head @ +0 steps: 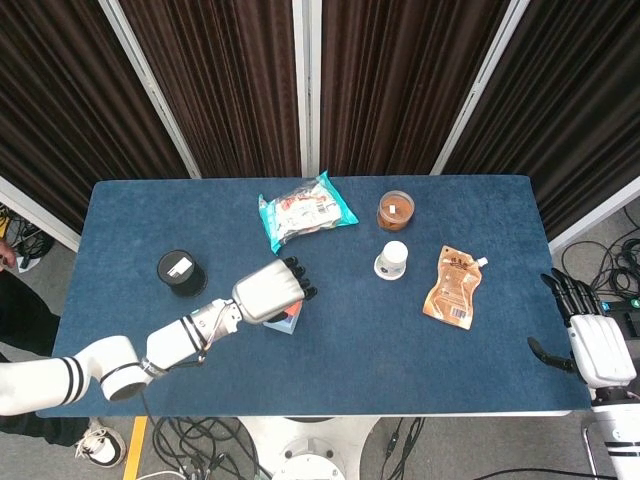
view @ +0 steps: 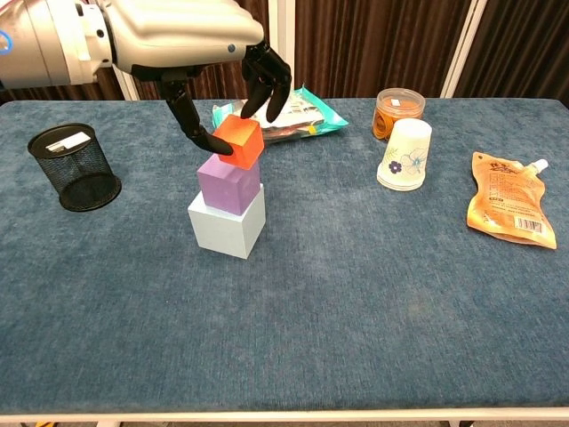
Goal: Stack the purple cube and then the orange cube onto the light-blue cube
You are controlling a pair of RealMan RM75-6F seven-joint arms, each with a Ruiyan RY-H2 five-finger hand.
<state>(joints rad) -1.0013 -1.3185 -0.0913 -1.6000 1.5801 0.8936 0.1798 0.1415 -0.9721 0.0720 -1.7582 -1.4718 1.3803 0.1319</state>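
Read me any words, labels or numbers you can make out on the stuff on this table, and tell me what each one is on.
No text can be read.
Orange pouch: white label with print and a barcode, too small to read.
Snack bag: printing too blurred to read.
Paper cup: only a flower design, no words.
Mesh pen holder: white card inside, nothing legible.
Cubes: no markings.

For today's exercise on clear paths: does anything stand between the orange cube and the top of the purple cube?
Nothing visible does. The left robot hand holds the orange cube right at the top of the purple cube, which sits on the light-blue cube.
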